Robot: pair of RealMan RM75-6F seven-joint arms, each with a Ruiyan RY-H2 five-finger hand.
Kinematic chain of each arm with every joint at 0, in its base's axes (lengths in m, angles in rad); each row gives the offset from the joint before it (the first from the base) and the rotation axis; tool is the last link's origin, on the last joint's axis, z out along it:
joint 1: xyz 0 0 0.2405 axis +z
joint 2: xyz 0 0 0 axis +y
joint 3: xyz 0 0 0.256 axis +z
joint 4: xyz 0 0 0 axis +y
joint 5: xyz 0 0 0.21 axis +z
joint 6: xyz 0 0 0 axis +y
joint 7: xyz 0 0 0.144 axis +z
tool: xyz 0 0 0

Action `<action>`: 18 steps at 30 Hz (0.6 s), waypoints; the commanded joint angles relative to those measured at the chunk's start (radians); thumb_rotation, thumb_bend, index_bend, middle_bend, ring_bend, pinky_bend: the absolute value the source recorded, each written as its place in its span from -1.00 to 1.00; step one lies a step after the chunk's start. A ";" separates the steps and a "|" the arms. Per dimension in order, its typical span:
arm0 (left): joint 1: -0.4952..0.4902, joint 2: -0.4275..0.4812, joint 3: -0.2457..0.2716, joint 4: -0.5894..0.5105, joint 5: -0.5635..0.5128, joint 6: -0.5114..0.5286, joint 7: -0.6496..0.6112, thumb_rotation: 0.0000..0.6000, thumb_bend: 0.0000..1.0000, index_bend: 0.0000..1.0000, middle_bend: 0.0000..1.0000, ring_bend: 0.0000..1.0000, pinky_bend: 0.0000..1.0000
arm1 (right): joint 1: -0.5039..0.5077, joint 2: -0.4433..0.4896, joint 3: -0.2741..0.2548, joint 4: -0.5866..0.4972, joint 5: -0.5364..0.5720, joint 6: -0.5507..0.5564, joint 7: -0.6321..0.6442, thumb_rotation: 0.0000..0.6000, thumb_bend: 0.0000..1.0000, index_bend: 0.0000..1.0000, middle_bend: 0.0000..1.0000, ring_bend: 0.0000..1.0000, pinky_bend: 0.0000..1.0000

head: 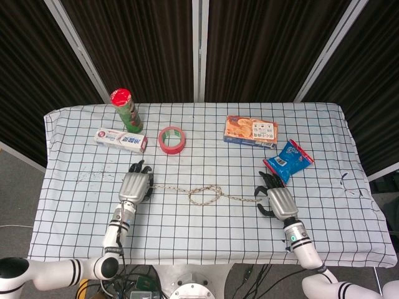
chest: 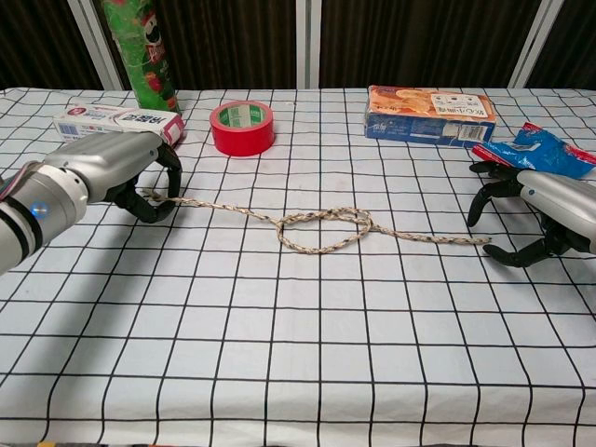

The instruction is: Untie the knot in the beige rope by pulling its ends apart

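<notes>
One beige rope (chest: 321, 231), knotted once, lies before the red tape roll (chest: 242, 128). Left hand (chest: 112, 168) clasps its left end; right hand (chest: 540, 209) sits unclenched at the other. Labels unreadable.

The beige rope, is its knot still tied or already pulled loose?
Still tied. The beige rope crosses itself in a loose, closed loop at mid-table, both ends trailing outward flat on the cloth.

Head view: high, looks steeply down, takes in whole checkered table (head: 312, 118) from far. Chest view: low, close, faces across table (chest: 298, 372) toward dark curtains (chest: 410, 42). Both share beige rope (head: 206, 194), red tape roll (chest: 242, 128).
</notes>
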 commanded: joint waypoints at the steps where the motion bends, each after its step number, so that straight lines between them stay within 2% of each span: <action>1: -0.001 0.001 0.000 0.000 0.000 -0.001 -0.001 1.00 -0.06 0.21 -0.55 -0.94 -0.77 | 0.002 -0.003 0.000 0.002 0.001 0.000 -0.004 1.00 -0.41 -0.12 -0.96 -1.00 -1.00; 18: -0.001 0.007 0.003 -0.009 -0.008 0.003 0.004 1.00 -0.06 0.21 -0.55 -0.94 -0.77 | 0.013 -0.020 0.005 0.023 0.020 -0.011 -0.018 1.00 -0.40 -0.04 -0.95 -1.00 -1.00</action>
